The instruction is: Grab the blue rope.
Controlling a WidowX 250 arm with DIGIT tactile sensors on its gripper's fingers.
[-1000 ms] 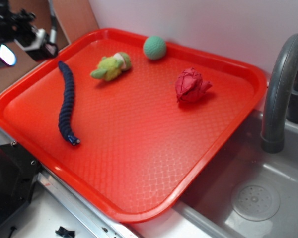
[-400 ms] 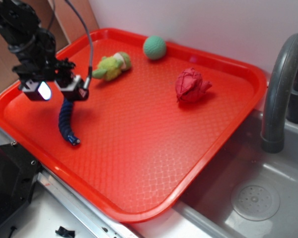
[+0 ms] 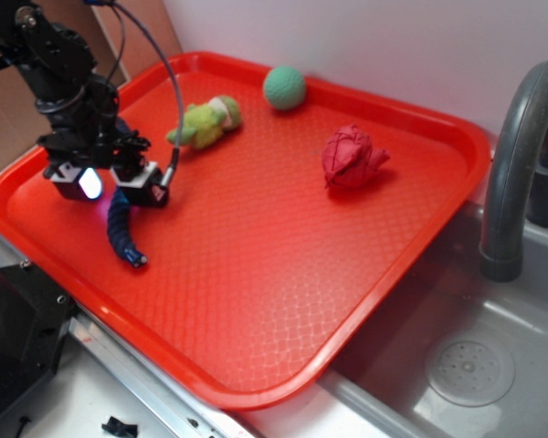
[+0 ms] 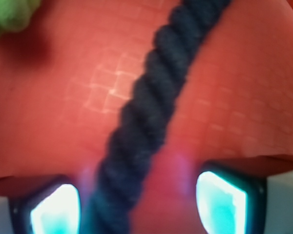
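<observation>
The gripper (image 3: 106,181) is spread wide and empty, hung low over the blue rope (image 3: 121,230), which is seen in the wrist view running diagonally between the two lit fingertips (image 4: 219,199) but closer to the left one. So the main risk: if the jaws get closed from this offset, the rope could be nudged or rolled sideways rather than pinched square, and since it's floppy, only a strand might be caught and the rest left dragging on the red tray (image 3: 283,274). The slick-looking tray could also let it slide.

Nothing is really found in the way. Nearest is the bound tip of the rope poking toward the tray's front edge. Further back, a green plush toy (image 3: 204,124) is parked close to the rope's far end, so a sloppy sweep could bump it. The red knotted ball (image 3: 352,157) and green ball (image 3: 284,88) are well apart.
</observation>
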